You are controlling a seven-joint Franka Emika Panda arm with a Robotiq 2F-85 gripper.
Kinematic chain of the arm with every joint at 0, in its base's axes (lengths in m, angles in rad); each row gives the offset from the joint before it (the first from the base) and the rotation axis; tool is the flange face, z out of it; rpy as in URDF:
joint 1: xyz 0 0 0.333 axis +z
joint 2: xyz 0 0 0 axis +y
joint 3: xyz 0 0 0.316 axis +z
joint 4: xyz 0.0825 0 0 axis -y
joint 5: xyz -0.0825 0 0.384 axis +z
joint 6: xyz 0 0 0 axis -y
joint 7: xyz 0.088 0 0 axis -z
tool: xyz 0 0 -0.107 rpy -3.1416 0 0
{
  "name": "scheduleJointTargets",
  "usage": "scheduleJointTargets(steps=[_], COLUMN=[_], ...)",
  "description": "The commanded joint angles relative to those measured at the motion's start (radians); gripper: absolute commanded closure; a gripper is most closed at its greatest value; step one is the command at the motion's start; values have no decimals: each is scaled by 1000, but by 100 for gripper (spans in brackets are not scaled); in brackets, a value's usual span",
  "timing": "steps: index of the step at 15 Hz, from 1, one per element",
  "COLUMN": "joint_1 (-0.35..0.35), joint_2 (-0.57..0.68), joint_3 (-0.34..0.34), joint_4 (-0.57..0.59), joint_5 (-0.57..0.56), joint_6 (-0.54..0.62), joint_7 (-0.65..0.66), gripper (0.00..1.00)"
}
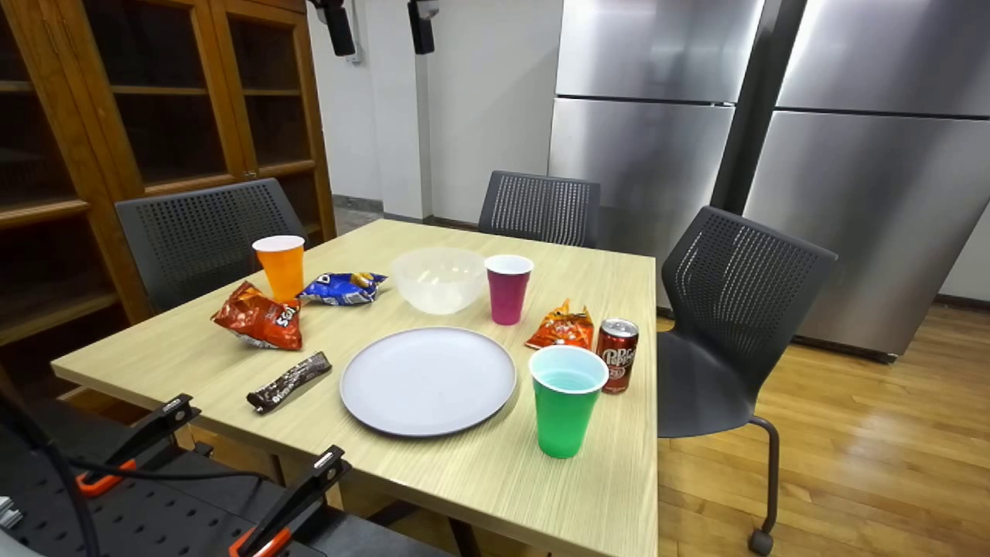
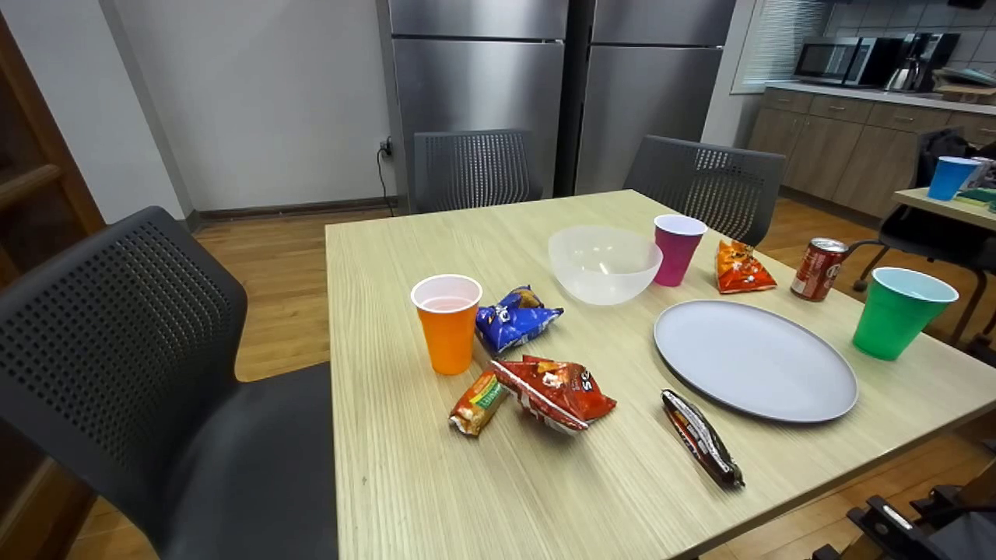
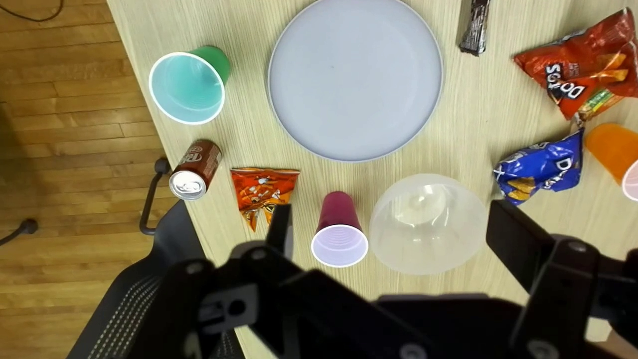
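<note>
Gripper aloft and unloaded above bowl and magenta cup

Gripper [image 1: 382, 35]: fingers spread wide, nothing between them. In an exterior view they hang at the top edge, well above the table [image 1: 170, 363]. Contact: none.

Nearest, by wrist view: the frosted bowl [image 3: 428, 229] and the magenta cup [image 3: 340, 234], close beside each other on the table, both framed between the fingers. Bowl rests base down, hollow side up. Cup stands mouth up on its narrow end; I put its apparent lean in the wrist view down to camera angle, since both exterior views show it upright.

Plate [image 1: 428, 381] lies flat, which presumably makes it the steadiest item. To one side of it, green cup [image 1: 566, 406] and soda can [image 1: 618, 356] stand upright near the table's edge; small orange bag [image 3: 264, 192] rests between can and magenta cup. Across the plate lies a dark wrapped bar [image 2: 703, 439]; past it, red chip bag [image 2: 556, 393], blue chip bag [image 2: 517, 319] and orange cup [image 2: 447, 330] sit clustered. Red bag covers one end of a gold wrapped bar [image 2: 478, 403]; whether it bears on that bar, I cannot tell.

Judgement: limp packets lie as they settle; cups stand because flat bases allow it.
</note>
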Motion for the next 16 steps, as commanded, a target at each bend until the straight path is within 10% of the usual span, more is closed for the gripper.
scheduleJointTargets(steps=[1,16], joint_1=[-2,-7], joint_2=[140,566], joint_3=[-14,-51], joint_4=[90,390], joint_5=[16,148], joint_6=[28,28], joint_7=[-15,-46], gripper=[0,0])
